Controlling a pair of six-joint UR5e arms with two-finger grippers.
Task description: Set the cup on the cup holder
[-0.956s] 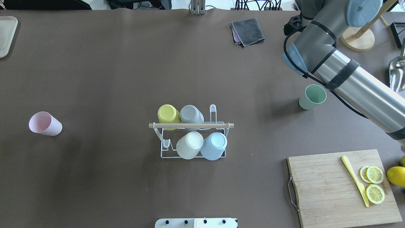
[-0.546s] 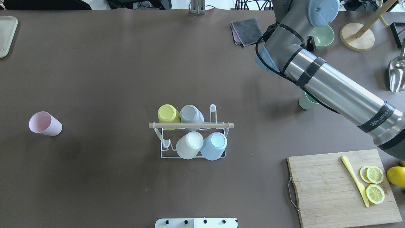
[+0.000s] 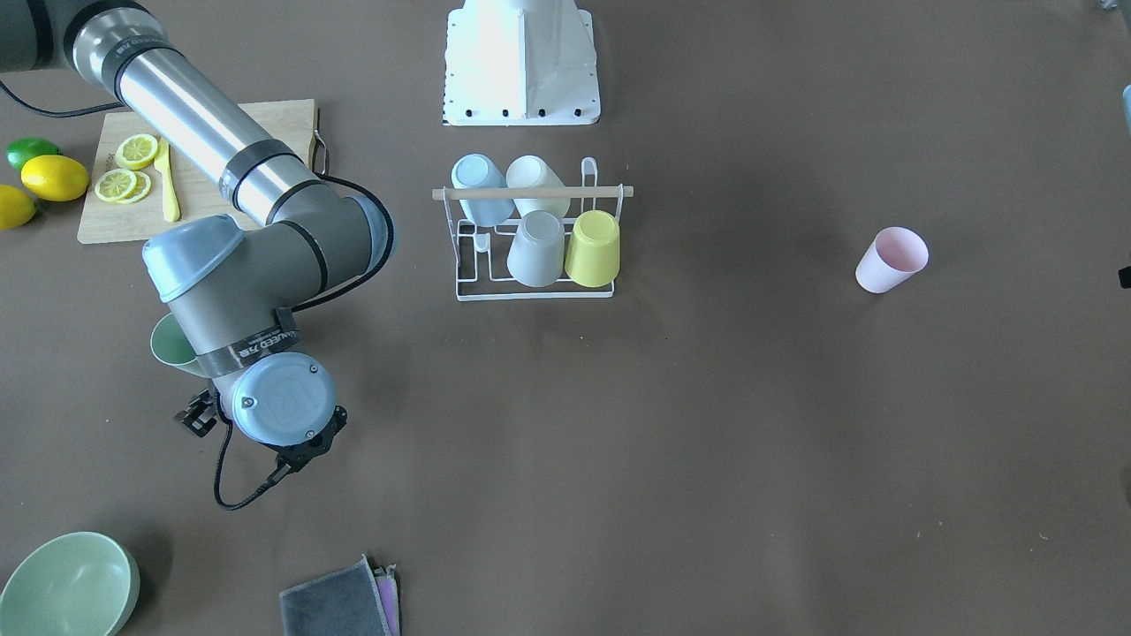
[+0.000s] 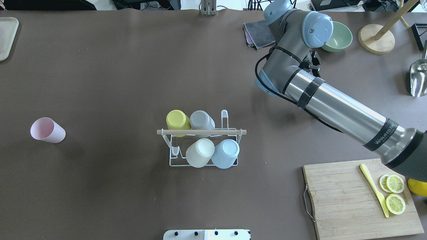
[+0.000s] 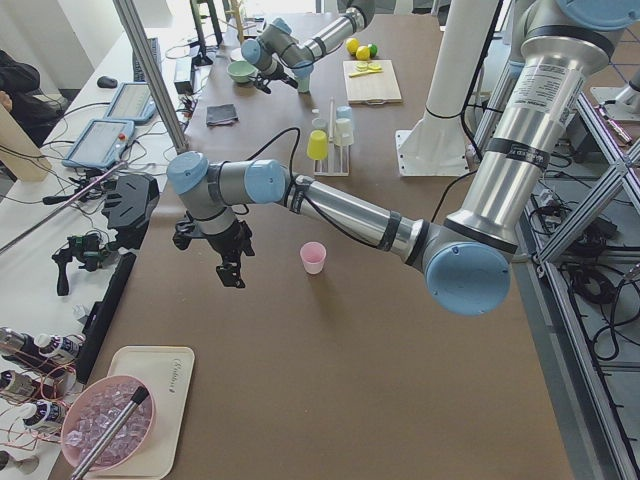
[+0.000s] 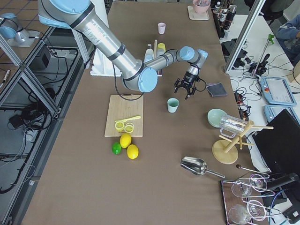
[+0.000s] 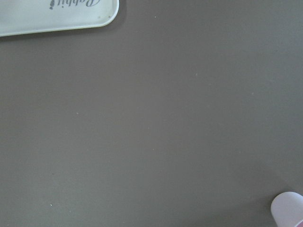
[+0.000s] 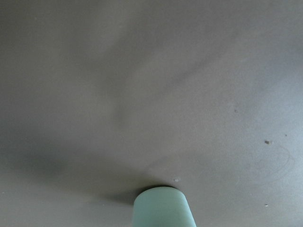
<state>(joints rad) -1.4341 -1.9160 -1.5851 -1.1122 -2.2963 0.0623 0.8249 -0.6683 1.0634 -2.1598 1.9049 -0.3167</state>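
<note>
Since the green cup (image 8: 163,208), at 6 o'clock in the right wrist view, looks light, stiff and slick, pinch its rim wall; the right gripper (image 6: 185,93) holds nothing, and it is fully open.

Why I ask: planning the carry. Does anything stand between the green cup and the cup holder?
Nothing visible does: bare table lies between the green cup and the cup holder, whose corner prong toward the cup is empty.

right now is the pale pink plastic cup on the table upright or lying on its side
Upright: the pale pink plastic cup stands on its narrow base with its open mouth facing up, as the exterior left view shows.
</note>
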